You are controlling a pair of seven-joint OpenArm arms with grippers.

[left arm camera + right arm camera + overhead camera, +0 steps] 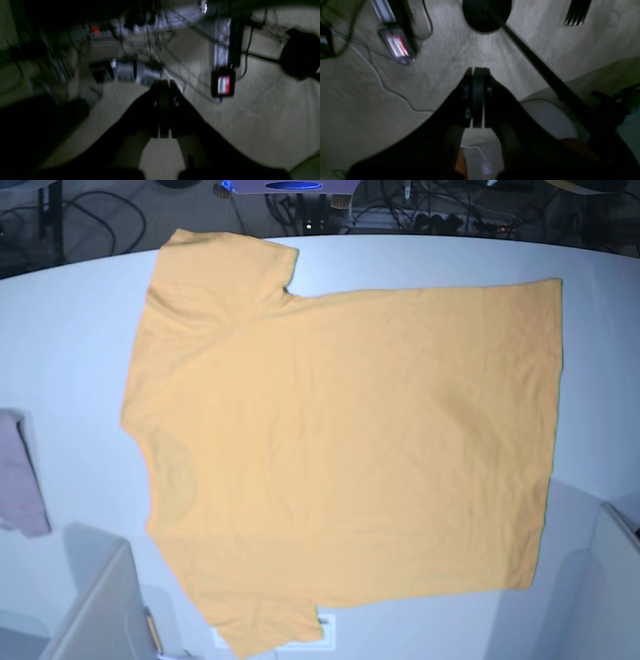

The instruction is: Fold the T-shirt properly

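The T-shirt (340, 440) is orange-yellow and lies spread flat on the white table (70, 330) in the base view. Its neck side is to the left, its hem to the right, and one sleeve (225, 265) points to the far edge. My left gripper (163, 83) is shut with nothing between its fingers, hanging over carpeted floor in the left wrist view. In the right wrist view my right gripper (477, 71) is also shut and empty, over the same carpet. Neither wrist view shows the shirt clearly.
A small pinkish-mauve cloth (20, 480) lies at the table's left edge. Grey panels (95, 610) (610, 580) rise at both near corners. On the floor are tangled cables (155, 37), a black round stand base (486, 15) and a red-labelled box (222, 83).
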